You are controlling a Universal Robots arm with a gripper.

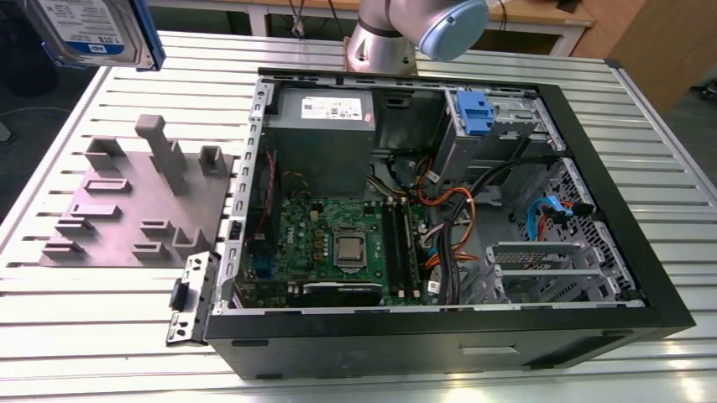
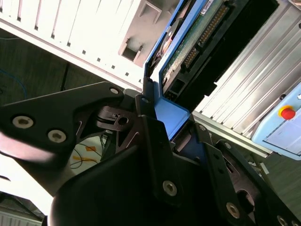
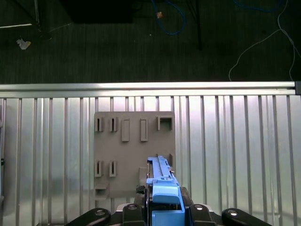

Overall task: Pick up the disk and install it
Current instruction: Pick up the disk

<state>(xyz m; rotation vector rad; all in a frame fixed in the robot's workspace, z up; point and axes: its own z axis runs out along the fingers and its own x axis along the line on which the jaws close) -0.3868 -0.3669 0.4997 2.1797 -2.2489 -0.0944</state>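
Shows the disk (image 1: 96, 29), clamped by its blue carrier between closed jaws, suspended above the grey slotted fixture plate (image 3: 134, 155) on the ribbed aluminium bench (image 3: 235, 150), apart from the open computer case (image 1: 448, 210); beyond the bench edge, dark floor (image 3: 117, 47) with loose cables (image 3: 181, 23).

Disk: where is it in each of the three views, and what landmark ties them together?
Exterior view: disk in the upper corner on the exterior view's left, raised, label showing.
Second wrist view: disk with its circuit-board side showing, blue carrier gripped in the pincer.
First wrist view: disk edge-on, over the grey plate.
Shared landmark: the grey plate, with its slots.
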